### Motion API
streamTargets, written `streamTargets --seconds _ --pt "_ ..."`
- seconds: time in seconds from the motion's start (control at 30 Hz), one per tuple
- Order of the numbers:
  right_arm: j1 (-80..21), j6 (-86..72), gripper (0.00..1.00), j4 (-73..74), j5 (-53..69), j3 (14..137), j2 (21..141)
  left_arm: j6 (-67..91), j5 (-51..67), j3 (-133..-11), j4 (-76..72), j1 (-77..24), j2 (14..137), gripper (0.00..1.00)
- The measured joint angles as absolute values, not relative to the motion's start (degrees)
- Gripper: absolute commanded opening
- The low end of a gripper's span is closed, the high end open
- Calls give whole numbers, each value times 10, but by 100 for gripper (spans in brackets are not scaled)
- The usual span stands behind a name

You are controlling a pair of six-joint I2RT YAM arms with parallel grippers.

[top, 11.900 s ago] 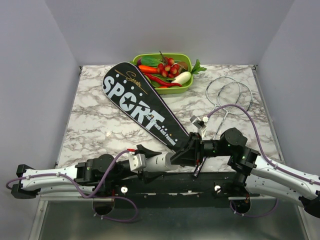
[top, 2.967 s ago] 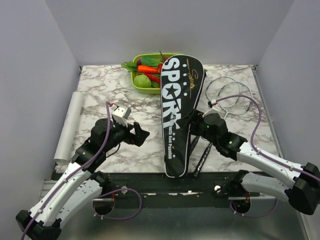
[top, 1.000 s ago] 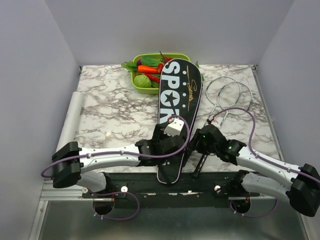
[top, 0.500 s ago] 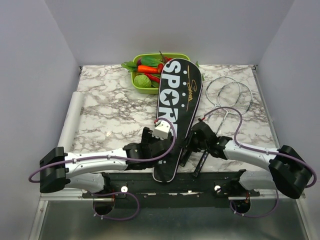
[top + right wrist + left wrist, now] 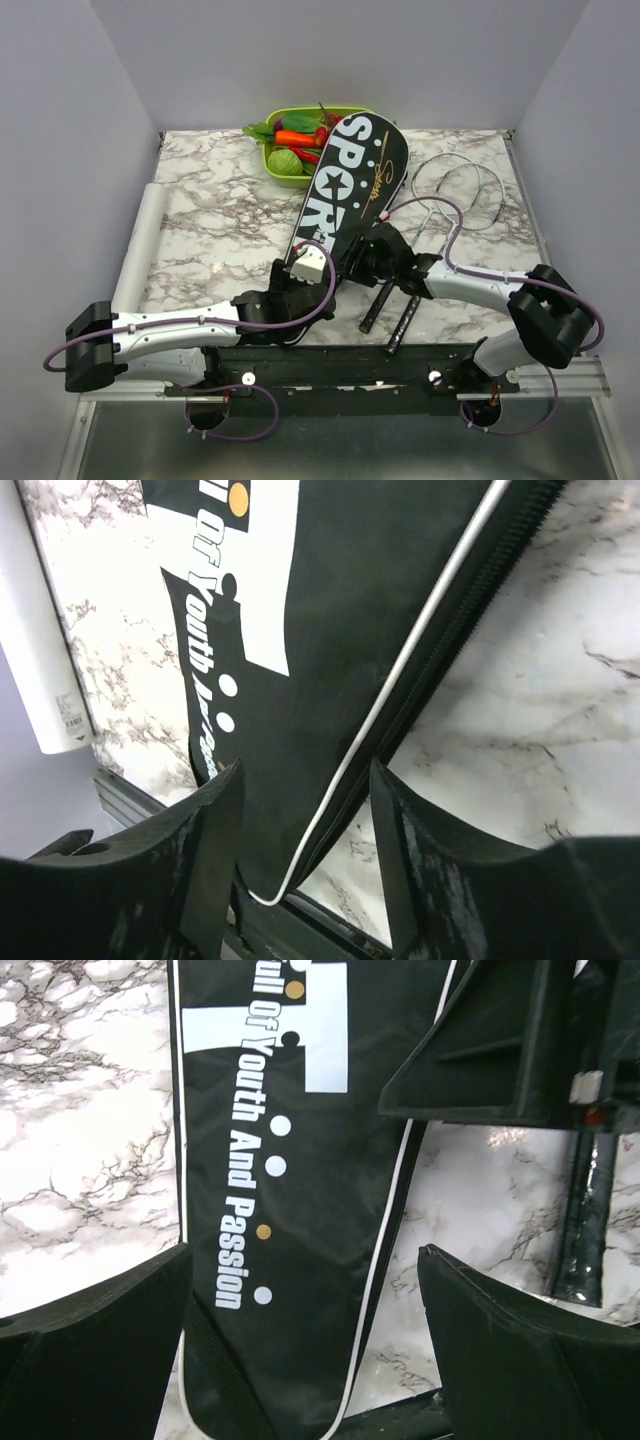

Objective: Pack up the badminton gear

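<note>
The black "SPORT" bag [image 5: 352, 180] lies slanted on the table, wide end by the tray, narrow end near the front edge. My left gripper [image 5: 318, 288] is open over the narrow end, one finger on each side of the bag [image 5: 290, 1210]. My right gripper [image 5: 358, 260] is open and straddles the bag's zip edge [image 5: 400, 670]. Two silver rackets [image 5: 460, 190] lie to the right, their black handles [image 5: 378, 305] beside the bag; one handle shows in the left wrist view [image 5: 585, 1220]. The shuttlecock is out of view.
A green tray of toy vegetables [image 5: 290, 145] stands at the back, partly under the bag's wide end. A white roll [image 5: 140, 250] lies along the table's left edge and shows in the right wrist view [image 5: 40, 670]. The black front rail [image 5: 330, 355] runs below the bag.
The bag's narrow end has swung left and its wide end right. Both grippers moved left with it, and the right arm has stretched further across.
</note>
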State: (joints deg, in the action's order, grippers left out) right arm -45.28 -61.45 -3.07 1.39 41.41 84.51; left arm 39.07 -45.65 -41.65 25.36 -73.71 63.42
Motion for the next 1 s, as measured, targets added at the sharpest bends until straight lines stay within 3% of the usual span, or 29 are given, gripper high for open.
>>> streamTargets --seconds 0.6,1.0 --pt "-453 -567 64 150 -79 321 557 349 -486 -431 249 -757 816 99" --pt "-453 -561 64 181 -88 278 516 332 -489 -464 214 -761 890 98"
